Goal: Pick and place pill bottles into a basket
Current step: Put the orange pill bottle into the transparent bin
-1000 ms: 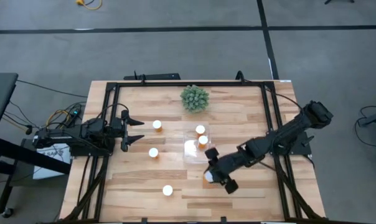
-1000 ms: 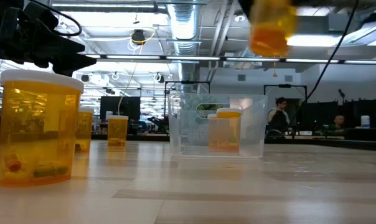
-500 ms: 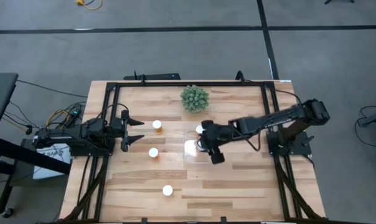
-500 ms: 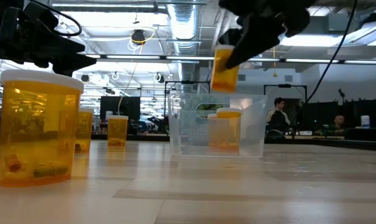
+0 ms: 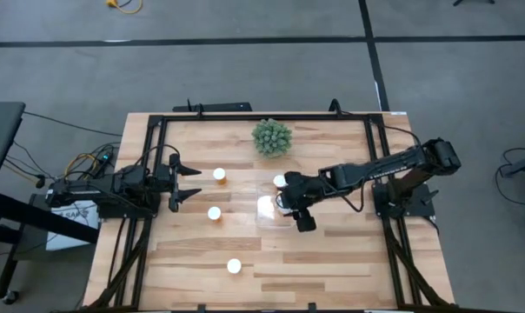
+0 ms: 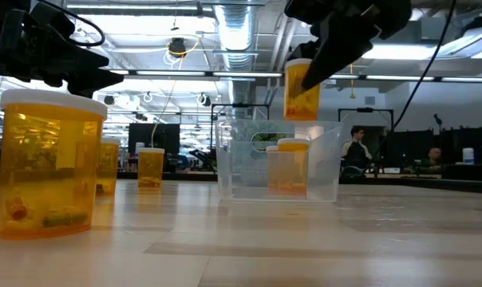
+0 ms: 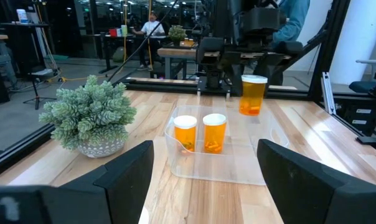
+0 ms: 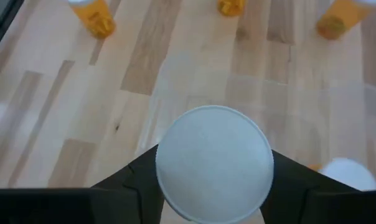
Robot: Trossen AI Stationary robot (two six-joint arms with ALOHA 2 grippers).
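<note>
One pill bottle (image 6: 302,90) clamped in right gripper (image 6: 321,68), poised over basket (image 6: 277,159) for release; left gripper (image 5: 182,181) idle, spread

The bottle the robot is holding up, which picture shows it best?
The left wrist view: the held bottle hangs upright over the basket. The low view shows it partly behind the right gripper. The right wrist view shows only its cap. The high view hides it.

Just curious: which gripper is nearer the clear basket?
Right. The right gripper hangs over the basket, holding a bottle; the left gripper waits open, off to the side.
</note>
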